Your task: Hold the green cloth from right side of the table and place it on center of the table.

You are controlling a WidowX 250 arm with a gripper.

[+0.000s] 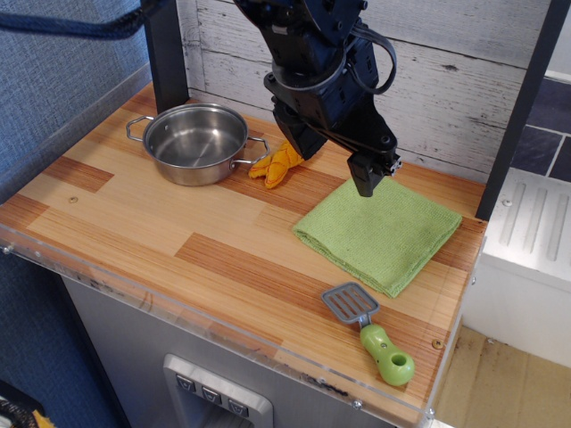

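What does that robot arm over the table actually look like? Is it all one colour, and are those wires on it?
The black, blocky robot arm looks matte black all over, built of chunky angular housings. A black cable loops out along its side. It narrows to a small black gripper with short fingers. No markings are legible.

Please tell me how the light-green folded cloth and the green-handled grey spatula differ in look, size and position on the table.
The light-green folded square cloth is soft, textured and flat; the green-handled grey spatula is rigid, with a slotted grey blade. The cloth is much wider than the spatula. The cloth lies farther back, under the black gripper; the spatula lies near the front edge. Both rest on the right side of the wooden plank table and share green colour.
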